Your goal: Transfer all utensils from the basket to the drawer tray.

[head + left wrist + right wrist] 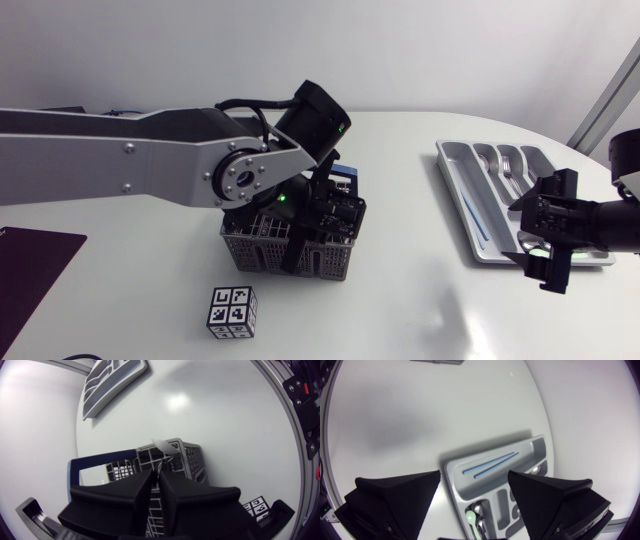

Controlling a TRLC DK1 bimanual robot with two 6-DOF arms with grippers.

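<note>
Basket (262, 256) sits mid-desk (400, 305), and the left tool (156, 475) is down in it, clenched on a thin utensil (163, 446) poking up from one compartment. Right tool (474, 475) hangs released over the tray (452, 491), blue sticks (492, 464) in its long slot.

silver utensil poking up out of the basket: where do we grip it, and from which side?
Grip the utensil on its thin shaft just below the tip, coming down from above at a slant. It stands near upright in a basket cell, so the walls block side approaches. The left gripper is shut on it that way.
</note>
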